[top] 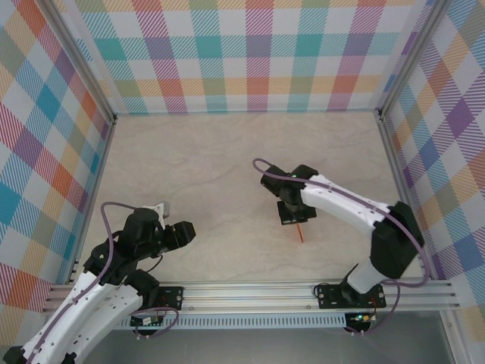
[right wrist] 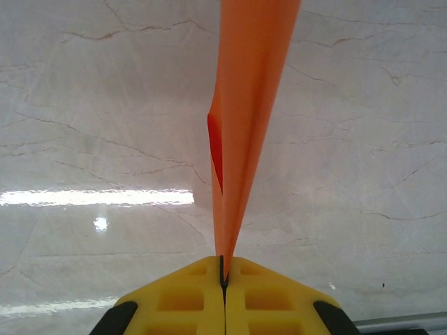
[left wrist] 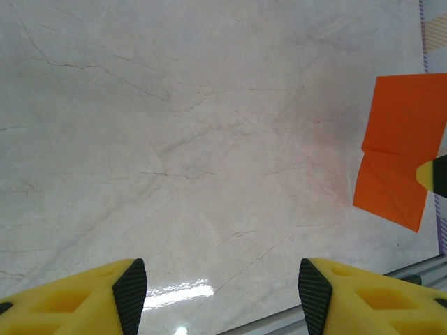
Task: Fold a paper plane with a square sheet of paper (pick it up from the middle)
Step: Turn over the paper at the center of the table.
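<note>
- Grip check first: the right gripper (right wrist: 223,279) is clamped tight on the folded orange paper (right wrist: 251,105), yellow fingers pressed together with the paper's edge sandwiched in the seam. The paper sticks straight out ahead of the fingertips, edge-on, lifted off the marble-look table (right wrist: 84,105).
- On the left wrist cam the paper sits far off to the right of the left gripper (left wrist: 223,286), well apart from it. You can see a horizontal crease plus a diagonal one, so it's no flat square.
- Left gripper's jaws are spread wide with nothing between them, just bare table ahead.
- On the top cam the paper is a thin orange sliver poking out from under the right gripper.
- My read: we're mid-fold. The paper is lifted and creased down the middle, and I can't tell if the wings are done.
- Next move probably needs the paper laid down, or brought toward the open left gripper, so one edge gets pinned while the other side folds. It's thin paper, so it'll flop if the pinch slips.
</note>
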